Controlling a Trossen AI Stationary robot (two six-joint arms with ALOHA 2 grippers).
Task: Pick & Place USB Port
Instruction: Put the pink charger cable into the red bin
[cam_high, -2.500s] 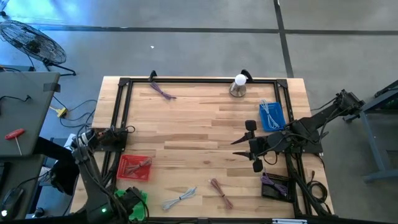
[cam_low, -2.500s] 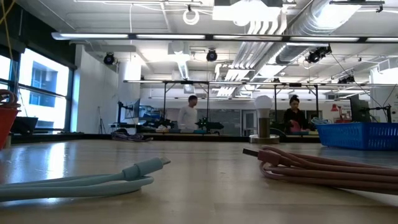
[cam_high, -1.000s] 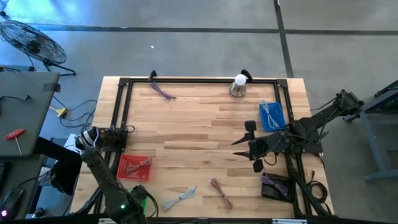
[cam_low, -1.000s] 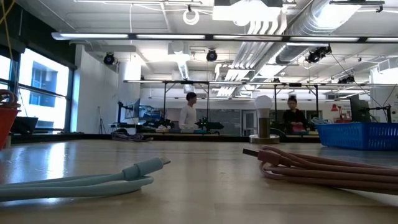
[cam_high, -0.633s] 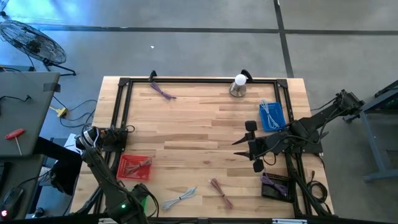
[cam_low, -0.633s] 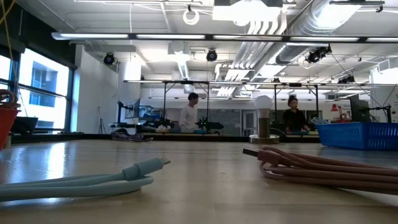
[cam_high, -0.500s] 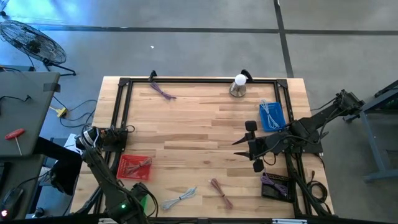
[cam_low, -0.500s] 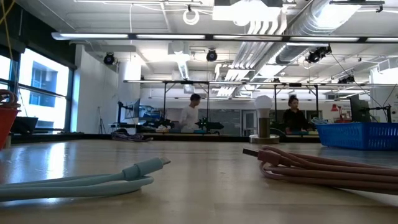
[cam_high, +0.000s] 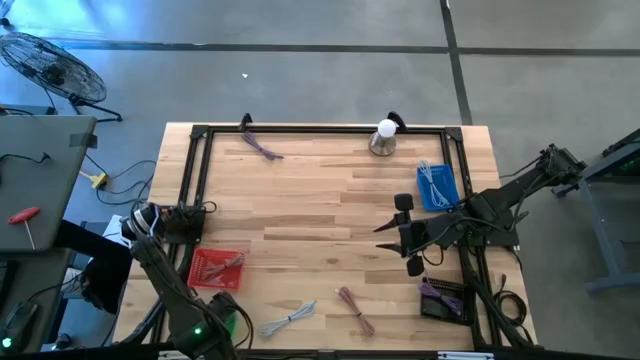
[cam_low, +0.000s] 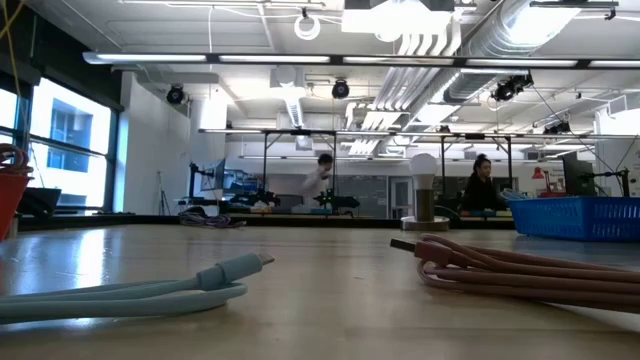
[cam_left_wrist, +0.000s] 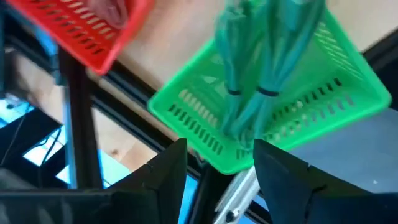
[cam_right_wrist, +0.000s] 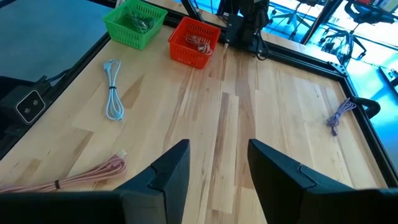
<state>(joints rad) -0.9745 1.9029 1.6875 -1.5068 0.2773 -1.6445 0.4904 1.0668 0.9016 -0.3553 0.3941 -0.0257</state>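
Observation:
In the left wrist view a bundle of green USB cable (cam_left_wrist: 261, 74) lies in the green basket (cam_left_wrist: 348, 81) at the table's near left corner. My left gripper (cam_left_wrist: 217, 155) hangs open just above it, both fingers clear of the cable. My right gripper (cam_high: 392, 235) hovers open over the right half of the table, nothing between its fingers (cam_right_wrist: 217, 149). On the wood near the front edge lie a light-blue cable (cam_high: 290, 318) and a pink cable (cam_high: 352, 308). A purple cable (cam_high: 262, 147) lies at the far left.
A red basket (cam_high: 215, 268) with pink cables stands beside the green one. A blue basket (cam_high: 437, 186) and a dark basket (cam_high: 443, 297) stand at the right. A lamp bulb (cam_high: 383, 137) is at the far edge, and a black frame (cam_high: 320, 130) rims the table.

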